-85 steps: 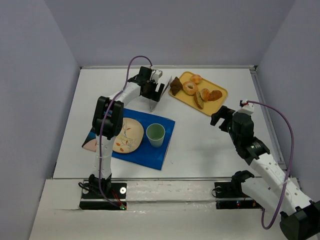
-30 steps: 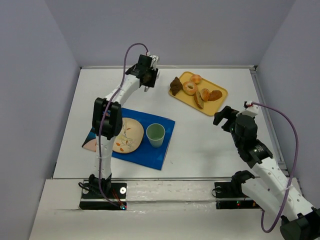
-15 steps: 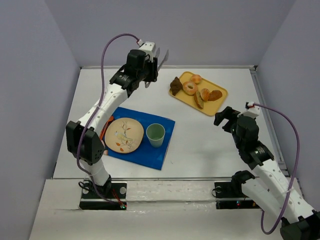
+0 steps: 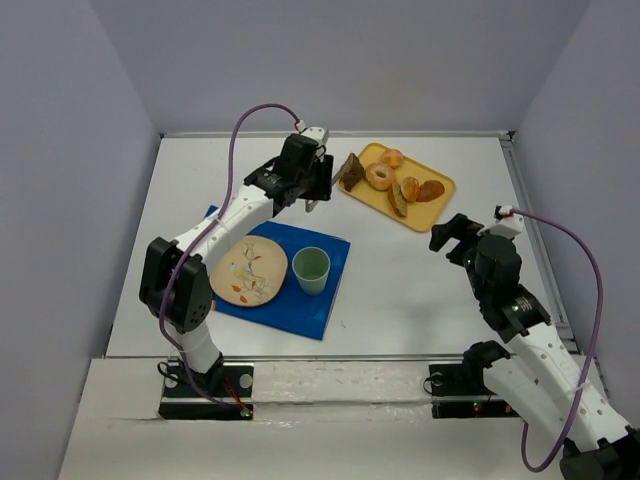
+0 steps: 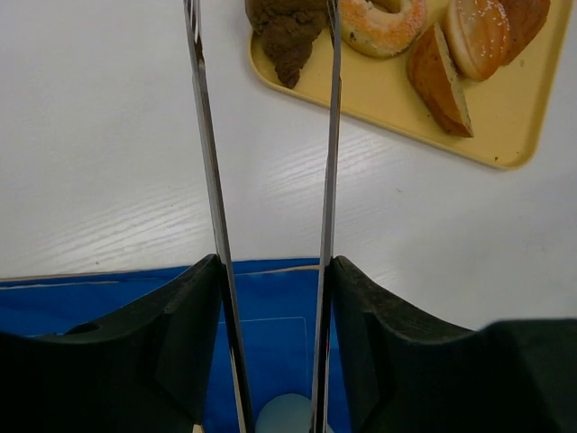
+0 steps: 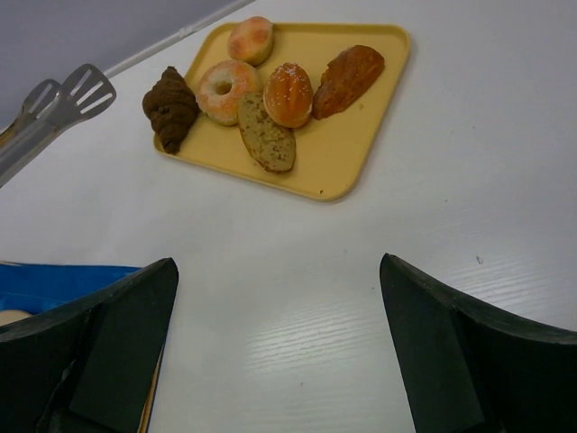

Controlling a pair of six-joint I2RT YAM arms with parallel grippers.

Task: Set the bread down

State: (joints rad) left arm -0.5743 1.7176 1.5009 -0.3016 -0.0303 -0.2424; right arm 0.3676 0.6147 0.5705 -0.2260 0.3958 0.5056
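White table, grey walls, one yellow tray of six pastries far right, one blue mat, plate, cup, left gripper clutching tongs, right gripper spread wide.

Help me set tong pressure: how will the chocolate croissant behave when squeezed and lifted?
The chocolate croissant looks ridged and layered, so it probably crushes easily and weighs little. Its tapered ends may slip from the flat tongs; a mid-body grip seems safer.
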